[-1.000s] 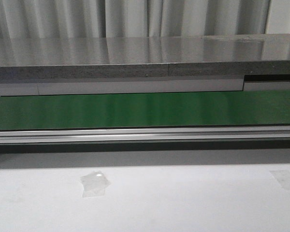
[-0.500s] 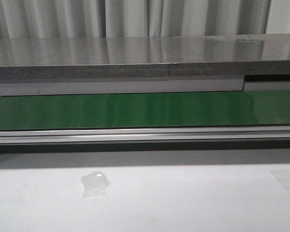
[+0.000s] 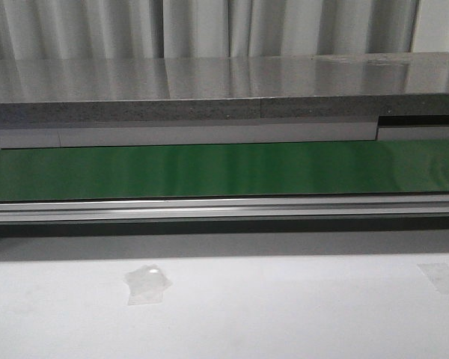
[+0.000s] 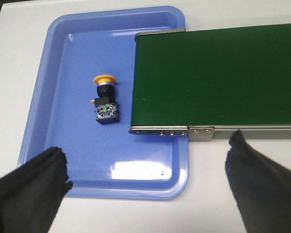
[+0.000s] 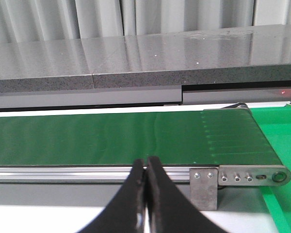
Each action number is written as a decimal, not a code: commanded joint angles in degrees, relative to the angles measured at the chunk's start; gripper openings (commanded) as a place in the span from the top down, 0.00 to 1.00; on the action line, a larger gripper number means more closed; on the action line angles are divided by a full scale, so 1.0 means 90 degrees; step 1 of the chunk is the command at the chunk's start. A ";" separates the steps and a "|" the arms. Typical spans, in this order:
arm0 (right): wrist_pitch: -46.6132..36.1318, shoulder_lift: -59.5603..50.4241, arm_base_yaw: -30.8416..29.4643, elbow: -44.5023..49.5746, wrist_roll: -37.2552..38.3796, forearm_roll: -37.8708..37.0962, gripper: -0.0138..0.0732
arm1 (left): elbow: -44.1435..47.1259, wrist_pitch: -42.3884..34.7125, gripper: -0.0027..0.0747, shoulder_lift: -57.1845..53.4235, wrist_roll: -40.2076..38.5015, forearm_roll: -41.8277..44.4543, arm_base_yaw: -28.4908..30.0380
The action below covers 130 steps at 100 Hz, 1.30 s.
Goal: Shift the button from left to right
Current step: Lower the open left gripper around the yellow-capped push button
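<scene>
Button lies on its side in a blue tray, yellow cap pointing away from the left gripper. It sits close to the end of the green belt, which reaches over the tray's edge. The left gripper hangs above the tray with its two black fingers spread wide apart, not touching the button. The right gripper has its fingers pressed together, holding nothing, in front of the green belt's other end.
</scene>
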 commanded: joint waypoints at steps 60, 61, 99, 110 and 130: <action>-0.0513 -0.0113 0.0006 -0.0097 0.0017 -0.0066 0.92 | -0.1449 -0.0673 0.20 0.2109 0.0436 -0.0447 0.1669; -0.0513 -0.0113 0.0006 -0.0097 0.0017 -0.0066 0.92 | -0.1500 -0.0685 0.20 0.2145 0.0528 -0.0554 0.1740; -0.0513 -0.0113 0.0006 -0.0097 0.0017 -0.0066 0.92 | -0.2665 -0.0814 0.20 0.4281 0.1495 -0.1932 0.2969; -0.0513 -0.0113 0.0006 -0.0097 0.0017 -0.0066 0.92 | -0.2816 -0.0838 0.20 0.4721 0.1576 -0.1949 0.2994; -0.0513 -0.0113 0.0006 -0.0097 0.0017 -0.0066 0.92 | -0.2959 -0.0939 0.20 0.5387 0.1724 -0.2144 0.2994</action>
